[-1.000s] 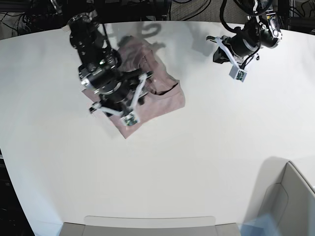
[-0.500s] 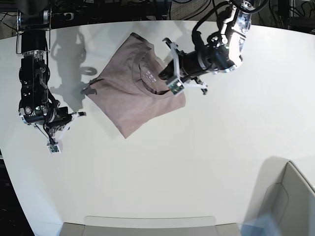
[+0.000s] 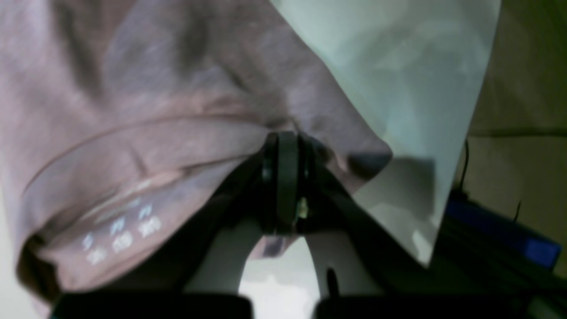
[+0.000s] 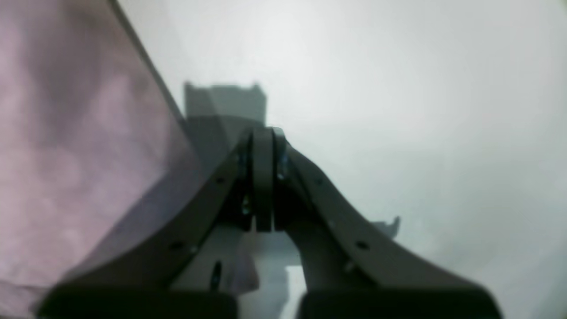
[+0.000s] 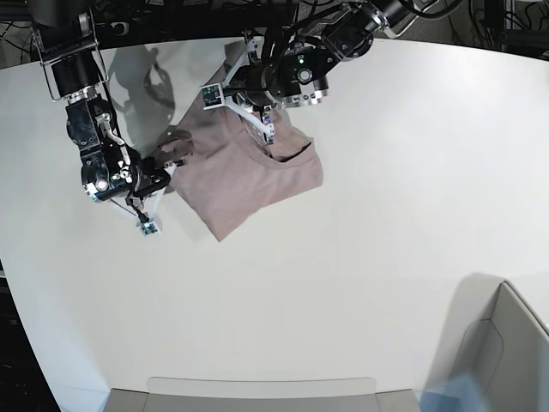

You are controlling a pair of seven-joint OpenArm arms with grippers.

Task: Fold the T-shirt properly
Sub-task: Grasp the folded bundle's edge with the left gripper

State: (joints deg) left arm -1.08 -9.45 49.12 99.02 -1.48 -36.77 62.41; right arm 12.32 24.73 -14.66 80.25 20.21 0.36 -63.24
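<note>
The mauve-pink T-shirt [image 5: 249, 180] lies crumpled at the back left of the white table [image 5: 386, 215]. My left gripper [image 5: 268, 127] comes in from the back and sits over the collar. In the left wrist view this gripper [image 3: 287, 137] is shut and empty above the T-shirt [image 3: 133, 110] beside the neck opening, and the pale printed label [image 3: 119, 235] shows inside. My right gripper [image 5: 167, 167] is at the shirt's left sleeve edge. In the right wrist view it [image 4: 263, 133] is shut, the T-shirt [image 4: 66, 155] lies just to its left, and no cloth shows between its tips.
An open cardboard box [image 5: 506, 343] stands at the front right corner. A pale tray edge [image 5: 257, 390] runs along the table's front. Cables and dark equipment [image 5: 171, 17] crowd the space behind the table's back edge.
My right arm has come in from the table's left to the sleeve and its jaws have closed. My left arm has shifted toward the table's left over the collar.
</note>
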